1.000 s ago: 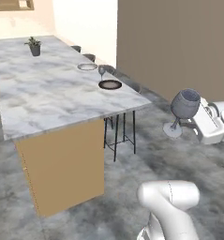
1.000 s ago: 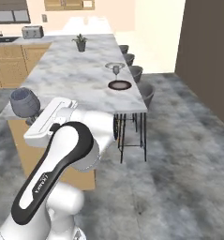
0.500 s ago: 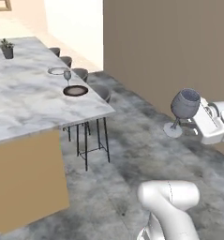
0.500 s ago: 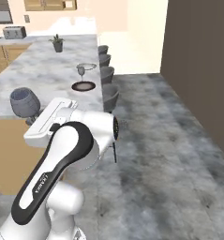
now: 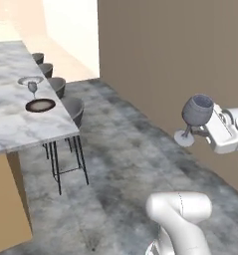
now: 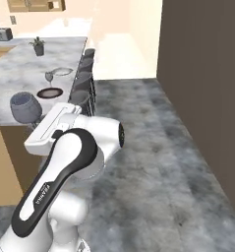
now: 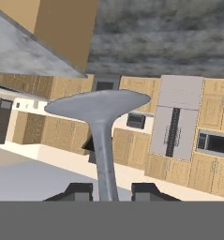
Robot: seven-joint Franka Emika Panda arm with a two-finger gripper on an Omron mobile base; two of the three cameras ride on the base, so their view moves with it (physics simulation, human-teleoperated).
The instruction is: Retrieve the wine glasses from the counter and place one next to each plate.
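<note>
Greyish-purple wine glass point(image 5: 197, 113) | stem clamped in gripper point(image 7: 110, 191) | carried above floor

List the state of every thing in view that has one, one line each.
Pincer: shut on the stem of a greyish-purple wine glass.
Held greyish-purple stemmed glass: lifted, roughly upright, over the floor.
Second stemmed glass: standing upright on the marble island, between the plates.
Dark round plate: flat, nothing on it.
Pale round plate: flat, nothing on it.
</note>
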